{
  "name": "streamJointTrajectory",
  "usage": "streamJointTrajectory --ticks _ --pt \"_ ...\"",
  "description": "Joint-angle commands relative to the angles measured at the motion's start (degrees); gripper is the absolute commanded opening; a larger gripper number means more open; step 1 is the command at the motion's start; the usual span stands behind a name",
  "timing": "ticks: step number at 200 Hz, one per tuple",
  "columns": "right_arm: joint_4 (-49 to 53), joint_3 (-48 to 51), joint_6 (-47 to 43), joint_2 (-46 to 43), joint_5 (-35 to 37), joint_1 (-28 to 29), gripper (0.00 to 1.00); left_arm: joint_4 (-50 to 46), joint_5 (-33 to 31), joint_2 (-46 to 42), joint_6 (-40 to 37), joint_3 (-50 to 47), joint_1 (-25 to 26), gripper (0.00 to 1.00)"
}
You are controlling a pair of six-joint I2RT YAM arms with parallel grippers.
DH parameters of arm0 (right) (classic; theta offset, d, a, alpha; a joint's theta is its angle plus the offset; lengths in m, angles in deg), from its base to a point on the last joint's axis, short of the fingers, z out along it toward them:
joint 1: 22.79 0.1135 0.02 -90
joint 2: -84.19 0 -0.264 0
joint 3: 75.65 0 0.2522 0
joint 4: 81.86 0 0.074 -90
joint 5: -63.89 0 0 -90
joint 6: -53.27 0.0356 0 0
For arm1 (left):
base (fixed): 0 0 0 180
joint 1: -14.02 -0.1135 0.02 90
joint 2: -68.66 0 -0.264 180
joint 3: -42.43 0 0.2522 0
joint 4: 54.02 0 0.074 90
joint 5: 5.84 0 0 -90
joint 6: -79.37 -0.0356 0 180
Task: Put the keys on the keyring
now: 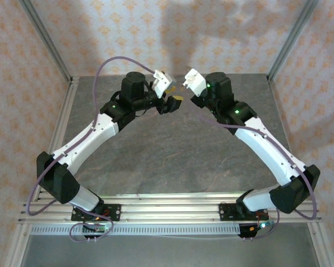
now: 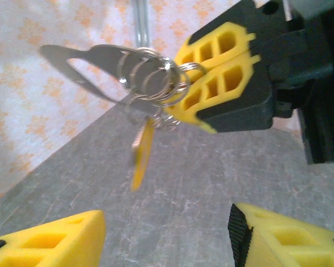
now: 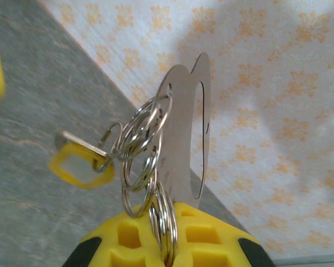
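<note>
The keyring (image 3: 142,142) is a cluster of silver split rings with a flat metal clip (image 3: 183,139), held up above the table. My right gripper (image 3: 170,250) is shut on one of its rings; in the left wrist view this gripper (image 2: 185,83) holds the same keyring (image 2: 156,78). A key with a yellow head (image 3: 80,164) hangs from a small ring on the cluster, seen edge-on as the yellow key (image 2: 142,150). My left gripper (image 2: 167,239) is open just in front of it, with nothing between its fingers (image 2: 44,242). Both grippers meet high over the far middle of the table (image 1: 175,99).
The grey stone-patterned table (image 1: 167,156) lies below. Papered walls and aluminium frame posts (image 1: 47,41) close in the back and sides. Purple cables (image 1: 122,60) loop off both arms.
</note>
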Motion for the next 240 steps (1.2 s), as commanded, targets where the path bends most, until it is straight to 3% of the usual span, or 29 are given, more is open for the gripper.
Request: streamJointTrajectory --ticks 1,112,240 --pt "-5.31 -3.1 -6.6 -0.47 6.38 0.63 0.0 7.67 -1.88 -2.86 2.74 -3.45 -0.7 0.62" --pt "-3.33 -9.67 -8.03 1.29 1.91 2.3 0.0 35.4 -0.48 -2.16 10.74 -15.04 -2.16 0.64" --pt "-2.34 -8.43 -7.67 -0.24 0.26 3.03 0.0 40.66 6.4 4.69 13.69 -6.99 -1.61 0.64"
